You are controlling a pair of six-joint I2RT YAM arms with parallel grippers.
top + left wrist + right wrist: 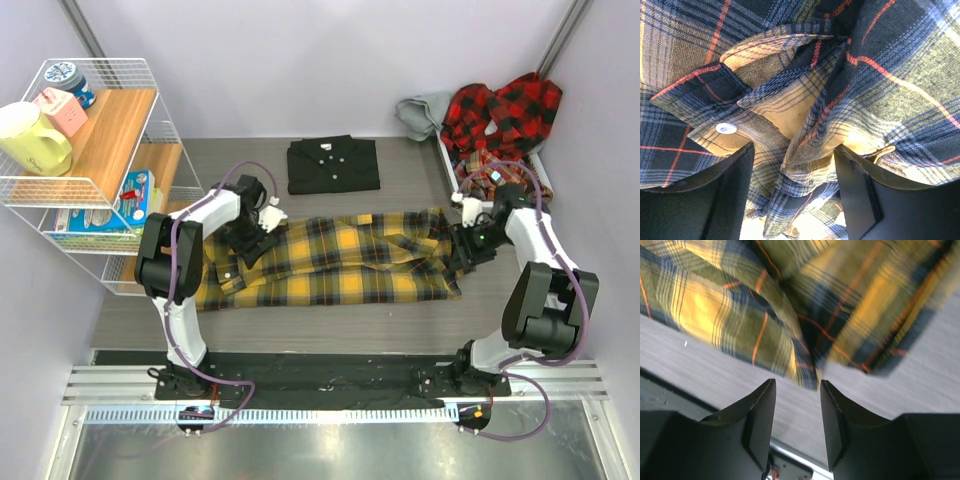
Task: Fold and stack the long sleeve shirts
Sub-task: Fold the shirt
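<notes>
Grey tabletop [330,328] under yellow plaid shirt [340,265], edge by right fingers [760,425]

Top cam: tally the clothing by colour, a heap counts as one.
Yellow-and-black plaid shirt: 1
Black shirt: 1
Red-and-black plaid heap: 1
Grey garment: 1
Total: 4

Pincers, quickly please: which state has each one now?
Left pincer: open, yellow plaid shirt bunched in the gap.
Right pincer: open, shirt edge just ahead, not gripped.
</notes>
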